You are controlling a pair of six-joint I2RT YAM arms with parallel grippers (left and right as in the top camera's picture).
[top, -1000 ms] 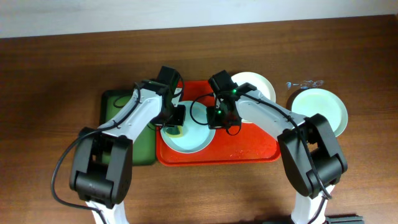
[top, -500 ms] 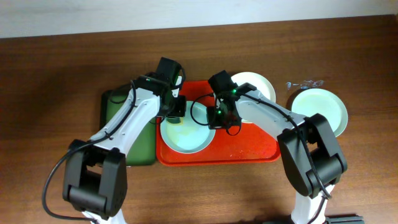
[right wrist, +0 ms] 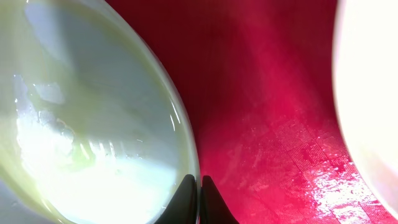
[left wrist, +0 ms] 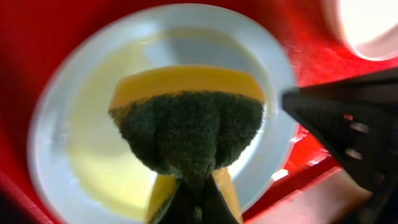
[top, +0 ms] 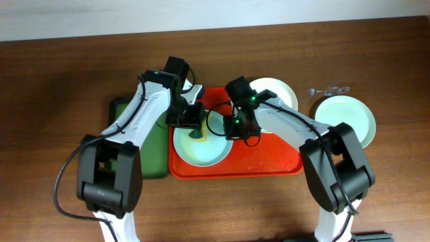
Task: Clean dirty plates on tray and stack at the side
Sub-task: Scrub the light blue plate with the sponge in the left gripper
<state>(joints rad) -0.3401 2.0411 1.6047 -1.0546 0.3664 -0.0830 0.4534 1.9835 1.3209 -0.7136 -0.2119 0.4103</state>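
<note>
A pale blue-green plate (top: pixel 200 144) lies on the left half of the red tray (top: pixel 269 158). My left gripper (top: pixel 193 119) is shut on a yellow and dark green sponge (left wrist: pixel 189 127) over that plate (left wrist: pixel 93 143), which has a wide pale yellow smear. My right gripper (top: pixel 236 129) is shut on the plate's right rim (right wrist: pixel 186 168). A cream-white plate (top: pixel 282 94) sits at the tray's back right, also at the right edge of the right wrist view (right wrist: pixel 373 93). A second blue-green plate (top: pixel 346 115) lies on the table right of the tray.
A dark green tray (top: pixel 151 151) lies left of the red tray, partly under my left arm. A small clear object (top: pixel 329 89) lies on the wooden table behind the right-hand plate.
My left gripper has swung with the sponge from the plate's left side up and then onto its back part. My right gripper and the plate have stayed put.
</note>
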